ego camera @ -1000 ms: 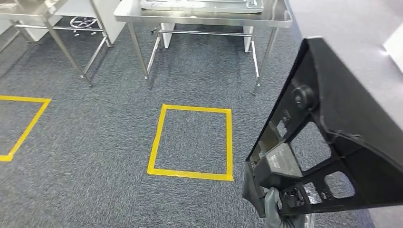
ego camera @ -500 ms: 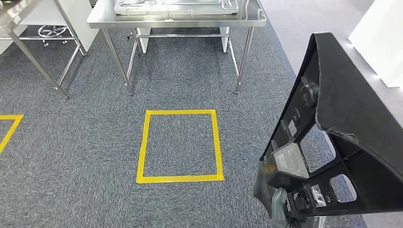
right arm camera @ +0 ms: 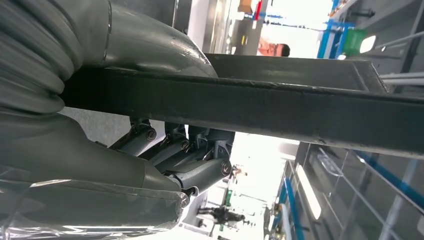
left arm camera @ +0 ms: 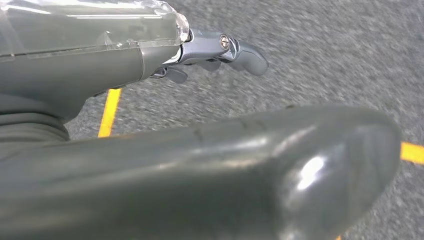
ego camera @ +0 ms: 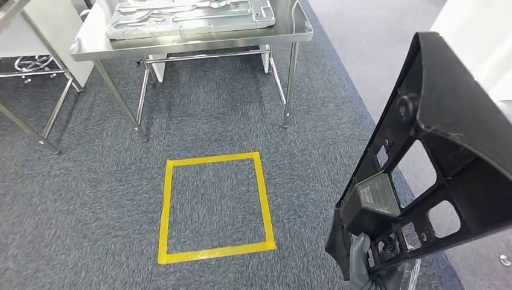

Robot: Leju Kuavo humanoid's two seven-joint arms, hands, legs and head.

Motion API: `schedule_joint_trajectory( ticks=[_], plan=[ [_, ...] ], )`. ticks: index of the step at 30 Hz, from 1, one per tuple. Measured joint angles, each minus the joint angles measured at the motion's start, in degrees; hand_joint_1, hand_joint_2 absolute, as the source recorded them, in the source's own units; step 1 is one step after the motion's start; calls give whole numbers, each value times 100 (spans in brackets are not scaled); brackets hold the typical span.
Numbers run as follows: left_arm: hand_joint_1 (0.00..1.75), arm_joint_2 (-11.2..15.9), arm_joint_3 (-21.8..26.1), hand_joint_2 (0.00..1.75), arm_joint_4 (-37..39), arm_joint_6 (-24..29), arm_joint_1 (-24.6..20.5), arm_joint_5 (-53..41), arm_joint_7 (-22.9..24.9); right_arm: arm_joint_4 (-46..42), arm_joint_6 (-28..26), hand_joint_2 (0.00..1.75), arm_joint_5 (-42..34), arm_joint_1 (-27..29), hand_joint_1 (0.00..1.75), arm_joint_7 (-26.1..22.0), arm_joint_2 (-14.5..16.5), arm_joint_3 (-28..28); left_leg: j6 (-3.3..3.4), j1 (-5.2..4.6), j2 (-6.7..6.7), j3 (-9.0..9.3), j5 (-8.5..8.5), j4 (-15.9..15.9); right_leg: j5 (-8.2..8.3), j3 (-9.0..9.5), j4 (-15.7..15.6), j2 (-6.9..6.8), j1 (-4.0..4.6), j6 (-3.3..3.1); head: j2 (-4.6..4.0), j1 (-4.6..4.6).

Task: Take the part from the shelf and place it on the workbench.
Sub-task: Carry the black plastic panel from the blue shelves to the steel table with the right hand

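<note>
The right hand (ego camera: 365, 266) is clenched around the lower edge of the black part (ego camera: 435, 163), which sits at about four o'clock in the head view. The right wrist view shows the same grasp: the thumb lies over one face of the part's flat rim (right arm camera: 280, 112) and the darker fingers (right arm camera: 192, 165) curl in under the other. Pinching the edge this way probably keeps the broad, ribbed panel from swinging, and it stands tilted up and away from the body, its cut-outs facing the robot, likely so it stays out of the way of the legs while carried.

The left hand (left arm camera: 215, 50) holds nothing; its fingers are loosely curled above the grey carpet (ego camera: 90, 181), hanging beside a strip of yellow tape (left arm camera: 109, 112).

Beyond the hands, a yellow taped square (ego camera: 214, 208) lies on the floor at about six o'clock, seemingly a standing mark set in front of the steel workbench (ego camera: 290, 33) at twelve o'clock. A pale moulded tray (ego camera: 187, 15) already lies on the bench top. A second steel table's legs (ego camera: 36, 130) show at ten o'clock.

Judging by this, the part is off the shelf and in transit; the placing is not yet done.
</note>
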Motion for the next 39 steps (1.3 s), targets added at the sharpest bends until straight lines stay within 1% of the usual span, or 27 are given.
schedule_joint_trajectory(
  ticks=[1,2,4,5,7,8,9,11,12,13,15,16,17,18,20,22,23,24,26,27,28,30,32,33,36,37,39],
  plan=[
    [0,6,13,0,7,-1,6,-9,4,4,-2,175,-10,2,175,45,-2,-6,46,-33,-11,53,13,-97,-69,79,-37,18,-14,47,0,5],
    [0,16,28,0,13,-2,2,-15,7,9,-3,175,-17,5,175,97,-4,-13,91,-68,-17,136,-124,-109,-99,142,-74,29,-32,100,1,2],
    [0,44,67,0,14,-9,-23,-15,5,10,-14,175,-35,-11,175,205,-7,-34,161,-81,-10,376,-397,-349,45,109,138,24,-49,189,3,-18],
    [0,56,88,0,14,-18,-41,-18,5,13,-25,175,-49,-30,175,260,-8,-60,189,-60,-14,524,-494,-493,228,-63,473,-8,-49,223,3,-16],
    [0,65,125,0,14,-49,-55,-32,5,30,-55,175,-83,-75,175,369,-9,-154,217,5,-26,842,-600,-747,470,-697,1364,-81,-57,292,4,13],
    [0,65,142,0,15,-63,-51,-42,5,48,-62,175,-101,-89,175,417,-9,-214,219,23,-33,1017,-660,-852,399,-1027,1688,-109,-69,326,3,26],
    [0,65,162,0,16,-75,-43,-55,5,70,-58,175,-119,-99,175,454,-9,-270,205,41,-49,1203,-728,-946,184,-1305,1853,-121,-84,357,3,32],
    [0,65,210,0,24,-86,-31,-93,6,118,-105,175,-45,-108,175,518,-6,-371,153,92,-95,1592,-893,-1102,-316,-1699,1793,-138,-117,419,2,33],
    [0,65,234,0,29,-90,-27,-114,7,138,-157,175,48,-110,175,545,-3,-414,122,123,-124,1777,-985,-1156,-429,-1829,1630,-147,-130,451,2,35],
    [0,65,254,0,33,-92,-27,-131,7,159,-221,175,163,-110,175,573,-1,-457,92,160,-147,1960,-1095,-1196,-298,-1928,1363,-154,-148,486,2,36],
    [0,69,280,0,39,-96,-23,-151,10,216,-317,175,351,-104,175,613,3,-532,13,202,-197,2266,-1353,-1224,748,-2059,709,-169,-187,523,2,62],
    [0,71,289,0,40,-97,-28,-164,11,245,-355,175,433,-104,175,641,6,-559,-39,205,-218,2397,-1490,-1242,1236,-2088,512,-175,-189,500,2,65],
    [0,75,295,0,42,-97,-40,-179,14,268,-400,175,498,-102,175,672,14,-579,-95,200,-233,2533,-1581,-1267,1534,-2094,438,-177,-181,449,3,62],
    [0,76,298,0,43,-96,-64,-200,14,279,-443,175,550,-112,175,703,26,-591,-146,199,-244,2613,-1594,-1243,1527,-2067,483,-185,-167,376,3,52],
    [0,79,311,0,43,-98,-124,-247,11,282,-489,175,561,-146,175,737,55,-599,-225,212,-221,2480,-1360,-798,1345,-1932,520,-171,-162,243,4,8],
    [0,78,347,0,43,-87,-170,-277,10,296,-490,175,542,-171,175,731,74,-601,-240,214,-148,1926,-1164,123,1223,-1705,447,-177,-152,148,3,-24],
    [0,78,373,0,43,-67,-177,-282,13,310,-491,175,558,-170,175,730,79,-602,-227,201,-107,1624,-1259,508,1154,-1578,398,-183,-135,114,2,-30],
    [0,78,399,0,43,-38,-177,-284,16,328,-501,175,606,-170,175,730,80,-603,-212,178,-84,1361,-1504,733,1079,-1450,352,-186,-112,88,2,-36],
    [0,76,440,0,44,22,-161,-308,34,362,-540,175,773,-170,175,749,80,-604,-158,117,-69,956,-2141,793,918,-1190,283,-196,-61,49,2,-38],
    [0,75,457,0,45,41,-155,-325,44,375,-558,175,859,-170,175,761,80,-604,-112,82,-61,804,-2298,671,828,-1059,265,-214,-31,34,2,-36],
    [0,73,472,0,46,52,-149,-346,54,386,-569,175,929,-171,175,780,80,-603,-53,44,-42,687,-2243,480,736,-939,256,-244,0,22,2,-37],
    [0,73,513,0,47,60,-139,-369,68,409,-588,175,1030,-175,175,842,80,-597,117,-54,93,549,-1414,-46,554,-742,261,-318,60,10,2,-29],
    [0,71,548,0,48,64,-136,-386,83,432,-614,175,1102,-179,175,921,81,-586,219,-122,190,524,-660,-337,405,-636,286,-369,104,47,2,-21],
    [0,70,558,0,49,67,-138,-398,89,443,-623,175,1130,-184,175,953,82,-579,229,-135,168,529,-544,-354,353,-600,291,-392,117,79,2,-18],
    [0,48,575,0,49,73,-161,-440,93,456,-634,175,1197,-214,175,1018,82,-561,259,-85,15,620,-504,-456,209,-547,335,-415,116,181,2,-15],
    [0,40,581,0,49,73,-172,-449,93,462,-637,175,1220,-230,175,1035,82,-557,276,-59,-30,663,-502,-510,100,-626,523,-364,105,221,2,-5],
    [0,28,601,0,49,74,-188,-456,92,489,-641,175,1267,-249,175,1071,79,-559,304,-42,-120,717,-518,-562,-186,-1036,1231,-245,50,297,2,14]
  ],
)
